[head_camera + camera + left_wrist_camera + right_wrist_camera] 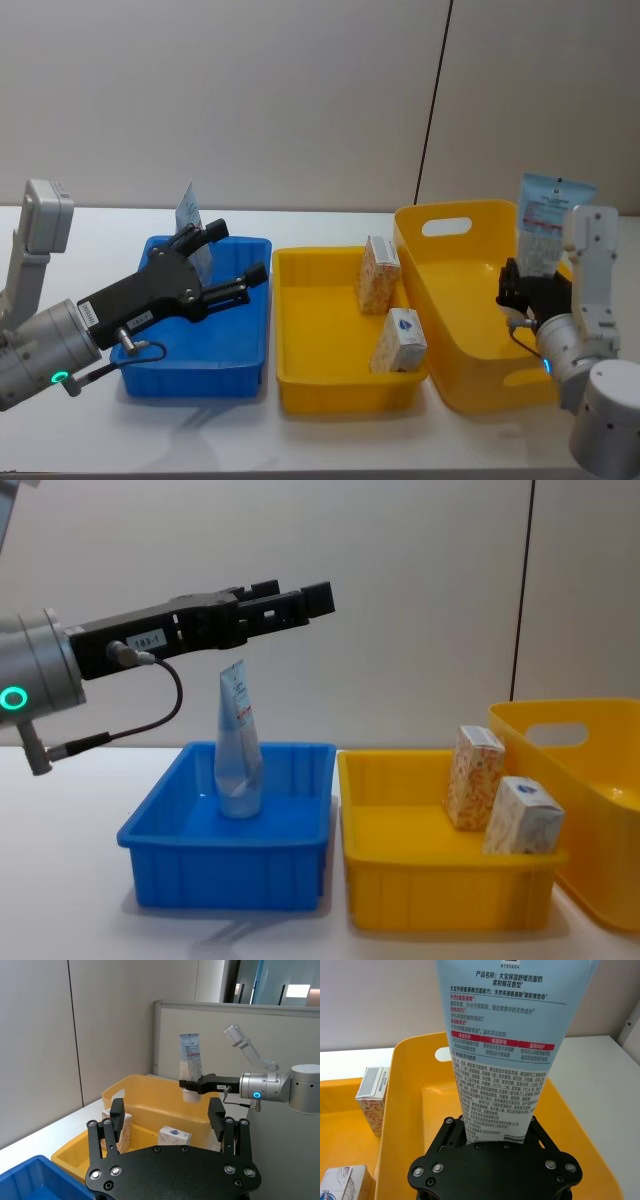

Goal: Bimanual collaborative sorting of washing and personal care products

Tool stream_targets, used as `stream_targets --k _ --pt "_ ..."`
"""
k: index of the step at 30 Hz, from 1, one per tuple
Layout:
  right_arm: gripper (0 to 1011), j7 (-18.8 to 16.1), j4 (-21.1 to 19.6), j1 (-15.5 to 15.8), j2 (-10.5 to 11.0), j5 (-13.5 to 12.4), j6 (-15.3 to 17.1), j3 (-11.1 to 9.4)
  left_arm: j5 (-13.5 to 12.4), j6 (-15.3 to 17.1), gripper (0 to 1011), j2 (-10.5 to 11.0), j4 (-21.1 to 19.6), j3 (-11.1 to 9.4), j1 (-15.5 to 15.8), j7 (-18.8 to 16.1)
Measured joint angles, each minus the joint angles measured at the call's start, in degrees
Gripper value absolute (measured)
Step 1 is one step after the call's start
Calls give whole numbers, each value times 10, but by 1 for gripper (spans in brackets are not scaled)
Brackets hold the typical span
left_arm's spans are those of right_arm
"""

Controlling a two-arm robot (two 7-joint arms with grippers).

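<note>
Over the blue bin (pixel 240 370), head view: left jaws are hanging spread wide and grasping nothing. The standing tube (pixel 188 215) is poking up just behind them. Right jaws are clenching the held tube (pixel 550 225) near its cap end, flat crimped end up, over the deep yellow bin (pixel 447 228), a glossy plastic tub with a slot handle. The orange-speckled carton (pixel 378 275) and white-blue carton (pixel 400 342) are leaning at the right wall of the shallow yellow bin (pixel 300 385). All bins are sitting on the white table (pixel 100 430).

Left wrist view: the black fingers (pixel 116 1120) are sitting apart with nothing between them. The held tube is showing upright farther off.

Right wrist view: the held tube is rising straight out of the jaws, soft and pale blue, carrying dense Chinese print, red header bars, "6135624" and "大宝".

Chest view: the standing tube is resting cap-down in the blue bin, tilting slightly. Left jaws are hovering above its crimped tip, apart from it. The arm tag is reading "183-1".
</note>
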State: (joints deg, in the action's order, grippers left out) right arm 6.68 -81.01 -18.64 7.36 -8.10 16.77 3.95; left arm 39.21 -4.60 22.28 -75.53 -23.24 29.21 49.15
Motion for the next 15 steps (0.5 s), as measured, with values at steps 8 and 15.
stream_targets --k 8,15 --pt "504 -1 6 -2 -3 1 -2 0 0 0 1001 0 0 0 0 0" --pt "736 -2 9 -3 -4 1 -2 0 0 0 1001 0 0 0 0 0"
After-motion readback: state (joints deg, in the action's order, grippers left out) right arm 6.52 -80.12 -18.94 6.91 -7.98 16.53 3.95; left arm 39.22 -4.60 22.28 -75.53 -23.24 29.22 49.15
